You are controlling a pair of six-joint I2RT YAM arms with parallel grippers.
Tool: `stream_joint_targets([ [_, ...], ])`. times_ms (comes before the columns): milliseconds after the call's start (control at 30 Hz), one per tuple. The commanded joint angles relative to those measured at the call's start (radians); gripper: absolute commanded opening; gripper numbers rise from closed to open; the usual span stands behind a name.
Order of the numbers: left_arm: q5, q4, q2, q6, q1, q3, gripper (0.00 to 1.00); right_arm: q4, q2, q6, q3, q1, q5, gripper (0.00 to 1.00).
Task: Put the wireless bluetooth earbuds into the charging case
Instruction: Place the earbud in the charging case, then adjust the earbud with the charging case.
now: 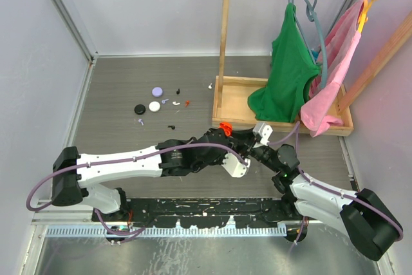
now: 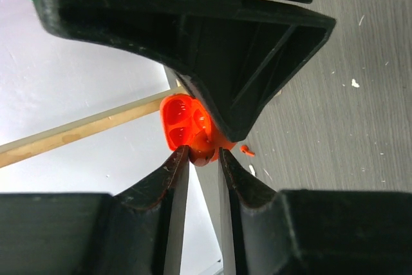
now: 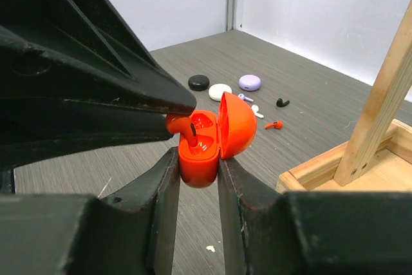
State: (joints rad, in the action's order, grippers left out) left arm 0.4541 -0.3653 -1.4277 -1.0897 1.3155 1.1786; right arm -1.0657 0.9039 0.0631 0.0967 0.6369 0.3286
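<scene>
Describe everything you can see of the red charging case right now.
The charging case is glossy orange-red plastic, rounded, standing upright with its domed lid hinged open to one side, showing two moulded wells. The right end effector clamps its base from both sides, holding it apparently clear of the table. A small red bud with a dark mark sits at one well, and the left end effector has its tips on it; whether it grips is unclear.
</scene>
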Motion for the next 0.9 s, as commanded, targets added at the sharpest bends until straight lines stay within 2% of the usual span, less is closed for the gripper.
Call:
stream_joint_targets([
  [0,-0.040,-0.056,0.013,0.052,-0.002,0.034,0.29,-0.108,-0.007,0.007,0.015,0.003,-0.006,0.03],
  [267,-0.083,-0.030,0.060,0.163,-0.025,0.035,0.50,-0.107,-0.004,0.005,0.012,0.003,-0.021,0.03],
  [467,-0.173,0.052,0.149,0.363,-0.063,-0.006,0.66,-0.099,0.001,0.003,0.011,0.003,-0.045,0.03],
  [733,-0.319,0.112,0.233,0.741,-0.168,-0.062,0.72,-0.104,0.011,0.001,0.011,0.002,-0.048,0.03],
  [867,-0.505,0.172,0.264,0.966,-0.281,-0.095,0.73,-0.109,0.018,0.003,0.012,0.003,-0.044,0.03],
])
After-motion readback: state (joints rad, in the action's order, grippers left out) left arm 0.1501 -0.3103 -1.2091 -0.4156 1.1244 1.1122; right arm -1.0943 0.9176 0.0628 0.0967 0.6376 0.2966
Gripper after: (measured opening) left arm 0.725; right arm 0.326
